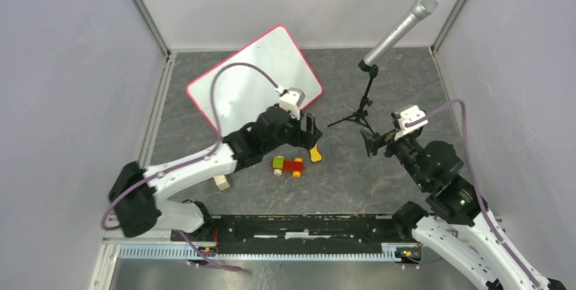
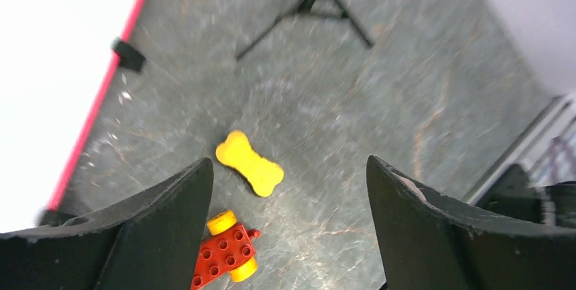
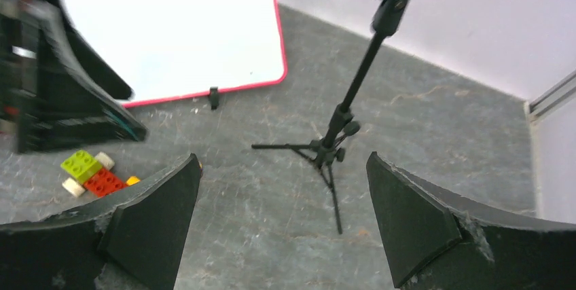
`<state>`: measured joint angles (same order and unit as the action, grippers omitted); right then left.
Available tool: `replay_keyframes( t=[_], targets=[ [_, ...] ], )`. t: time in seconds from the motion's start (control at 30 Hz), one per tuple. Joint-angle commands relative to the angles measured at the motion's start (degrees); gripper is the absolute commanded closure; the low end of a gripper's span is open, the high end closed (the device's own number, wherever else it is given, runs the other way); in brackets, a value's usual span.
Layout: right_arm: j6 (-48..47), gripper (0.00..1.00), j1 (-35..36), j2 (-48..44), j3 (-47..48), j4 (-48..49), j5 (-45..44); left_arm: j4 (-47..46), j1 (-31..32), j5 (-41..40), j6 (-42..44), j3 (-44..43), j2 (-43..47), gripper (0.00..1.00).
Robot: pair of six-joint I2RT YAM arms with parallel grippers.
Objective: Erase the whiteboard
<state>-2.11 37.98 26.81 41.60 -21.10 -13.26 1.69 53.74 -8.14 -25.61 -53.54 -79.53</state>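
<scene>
The whiteboard (image 1: pixel 255 76) stands tilted at the back left of the table, white with a pink-red rim and black clip feet. It also shows in the left wrist view (image 2: pixel 54 66) and the right wrist view (image 3: pixel 183 25), where its surface looks plain white. My left gripper (image 1: pixel 309 130) is open and empty. It hangs just off the board's near right edge, above a yellow bone-shaped piece (image 2: pixel 249 163). My right gripper (image 1: pixel 372 142) is open and empty, near the foot of the microphone stand (image 3: pixel 333 147), well right of the board.
A red brick cart with yellow wheels (image 1: pixel 292 166) and a green brick (image 1: pixel 278 161) lie near the bone piece (image 1: pixel 315 154). A beige block (image 1: pixel 221 183) lies further left. A microphone (image 1: pixel 401 28) on a black tripod (image 1: pixel 360 110) stands at the right rear. Walls close in the sides.
</scene>
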Motion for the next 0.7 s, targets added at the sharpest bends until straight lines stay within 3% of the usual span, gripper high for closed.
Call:
replay_keyframes(
  t=[0.0,0.17,0.37,0.67],
  targets=[
    [-3.91,0.02,-0.10,-2.65,5.50,-0.34,-3.90,1.15,-0.10,-6.20,6.03,0.10,13.68,0.11],
    [-5.17,0.02,-0.10,-7.38,7.51,0.81,-6.37,-1.43,-0.12,-7.48,12.39,2.47,28.21,0.00],
    [-5.28,0.02,-0.09,-12.54,8.06,3.22,-9.84,1.60,-0.04,-11.26,24.90,-1.69,39.80,0.00],
    [-5.95,0.02,-0.10,-15.44,7.19,6.93,-10.55,1.91,-0.10,-11.85,30.88,-2.01,54.60,0.00]
  ],
)
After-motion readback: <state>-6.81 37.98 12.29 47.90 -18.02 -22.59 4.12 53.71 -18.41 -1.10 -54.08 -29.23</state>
